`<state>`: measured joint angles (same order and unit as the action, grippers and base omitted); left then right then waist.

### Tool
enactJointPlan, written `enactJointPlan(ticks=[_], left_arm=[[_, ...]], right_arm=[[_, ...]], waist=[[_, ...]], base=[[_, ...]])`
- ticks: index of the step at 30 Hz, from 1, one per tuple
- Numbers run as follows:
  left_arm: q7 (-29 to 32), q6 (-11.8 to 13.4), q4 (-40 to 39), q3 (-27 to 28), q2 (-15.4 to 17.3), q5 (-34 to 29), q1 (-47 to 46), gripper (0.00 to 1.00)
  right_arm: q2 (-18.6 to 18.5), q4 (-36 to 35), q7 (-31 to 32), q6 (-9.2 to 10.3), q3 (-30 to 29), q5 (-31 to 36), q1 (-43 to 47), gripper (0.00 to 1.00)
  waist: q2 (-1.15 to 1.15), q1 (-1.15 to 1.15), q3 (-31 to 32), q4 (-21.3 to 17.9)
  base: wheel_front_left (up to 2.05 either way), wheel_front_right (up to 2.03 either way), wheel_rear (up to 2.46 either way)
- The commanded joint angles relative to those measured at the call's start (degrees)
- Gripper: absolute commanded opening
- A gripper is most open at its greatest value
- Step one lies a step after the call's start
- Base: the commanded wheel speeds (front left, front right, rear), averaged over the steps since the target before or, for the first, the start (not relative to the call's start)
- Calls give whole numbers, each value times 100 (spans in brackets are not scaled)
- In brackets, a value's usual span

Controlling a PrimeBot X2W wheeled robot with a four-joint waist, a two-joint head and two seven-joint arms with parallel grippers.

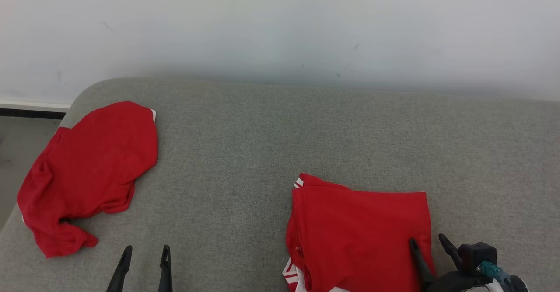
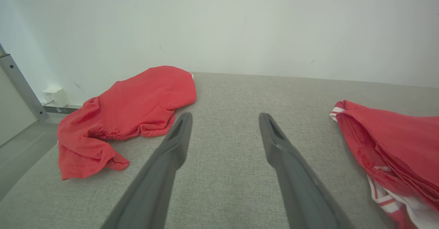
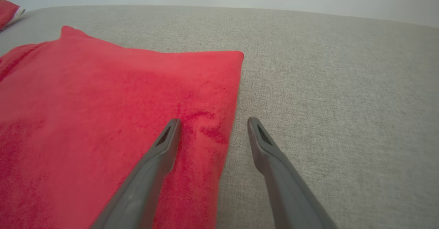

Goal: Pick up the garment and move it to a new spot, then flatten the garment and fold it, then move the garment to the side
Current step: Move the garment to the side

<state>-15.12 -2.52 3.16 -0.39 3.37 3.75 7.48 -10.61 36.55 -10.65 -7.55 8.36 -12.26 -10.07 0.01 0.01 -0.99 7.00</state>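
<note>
While both arms hang low over the grey cushion [image 1: 262, 126], the folded red garment [image 1: 358, 235] lies flat at about five o'clock in the head view, with white-striped trim showing at its seven-o'clock corner. The right gripper [image 1: 427, 238] sits at the garment's four-o'clock edge with its fingers spread wide, holding nothing. Seen from the right wrist, one finger is over the red cloth and the other over bare cushion, with the garment's edge running between them. Whether that finger touches the fabric I cannot tell. A crumpled red garment [image 1: 87, 174] lies in a heap at nine o'clock, well apart from the folded one. The left gripper [image 1: 146, 248] is at seven o'clock, fingers likewise parted and empty, over bare cushion between the two garments. A white wall [image 1: 280, 21] stands behind, at twelve o'clock.
</note>
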Motion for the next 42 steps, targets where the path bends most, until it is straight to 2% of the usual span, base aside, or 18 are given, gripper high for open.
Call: enactJointPlan(ticks=[1,9,10,11,21,26,33,42], left_arm=[[-2,26,-11,3,-12,59,-91,100],[-2,14,104,1,-18,99,-273,100],[-2,16,113,-1,-21,106,-285,100],[-2,10,132,-4,-24,122,-313,100],[-2,26,14,-72,-37,172,-505,100],[-1,40,-207,-148,-44,199,-772,100],[-2,-65,-419,-232,-35,36,-1380,100],[-2,-196,-637,-169,274,-185,-1907,100]], right_arm=[[30,112,-33,15,4,-68,-78,100],[240,1052,-109,15,313,-333,-392,100],[238,1143,-120,15,374,-376,-414,41],[222,1260,-157,15,486,-446,-474,0],[-264,1333,-272,16,1092,-825,-1581,0],[-745,1342,-159,16,1401,-963,-2418,0],[-1609,1274,-69,16,1785,-1185,-3524,0],[-2350,1320,-154,16,2039,-1487,-4474,0]], waist=[[-1,-1,-83,24],[-1,-1,-222,-48],[-1,-1,-234,-63],[-1,-1,-258,-99],[-1,-1,-744,-413],[-1,-1,-1325,-676],[-1,-1,-2374,-1229],[-1,-1,-3229,-1910]], base=[[0,0,0],[0,0,0],[0,0,0],[0,0,0],[0,0,0],[0,0,0],[0,0,0],[0,0,0]])
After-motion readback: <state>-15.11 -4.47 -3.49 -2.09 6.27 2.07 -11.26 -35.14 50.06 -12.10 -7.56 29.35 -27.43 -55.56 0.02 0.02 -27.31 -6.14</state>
